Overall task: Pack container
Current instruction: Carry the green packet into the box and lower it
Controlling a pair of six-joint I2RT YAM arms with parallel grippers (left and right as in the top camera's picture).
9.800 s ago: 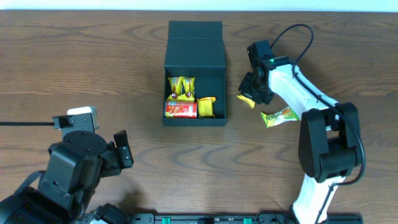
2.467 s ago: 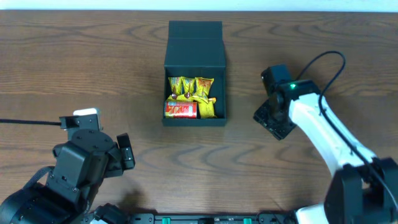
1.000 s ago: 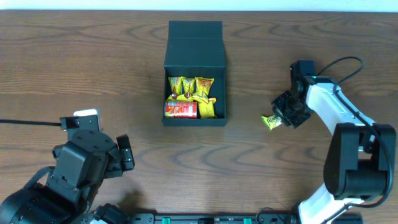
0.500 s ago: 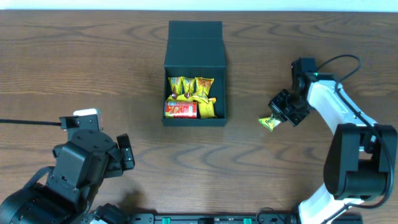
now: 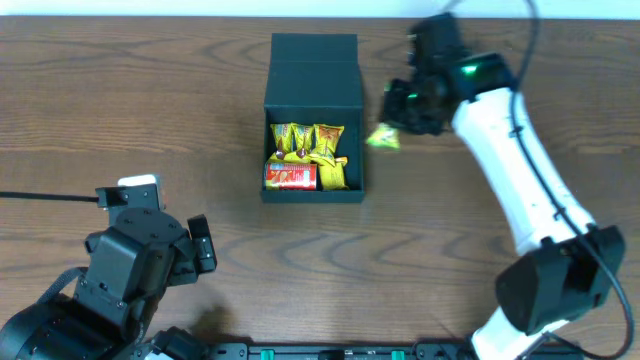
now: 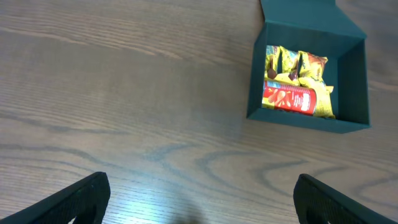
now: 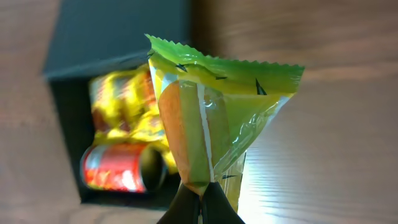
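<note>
Lower left: my left gripper (image 6: 205, 198) sat idle, fingers spread wide | upper centre: container (image 5: 314, 72) lay open, yellow packets (image 5: 305, 140) and red can (image 5: 290, 176) inside | just right of it: my right gripper (image 5: 405, 110), pinching the green packet (image 5: 384, 138), had swung up from mid-right, so the drop-in looked next!

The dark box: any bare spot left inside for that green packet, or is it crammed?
Barely. Inside the container, one narrow bare strip runs between the snacks and the wall on the right arm's side. The yellow packets and red can crowd the rest, so the green packet in the right gripper would probably land on top.
</note>
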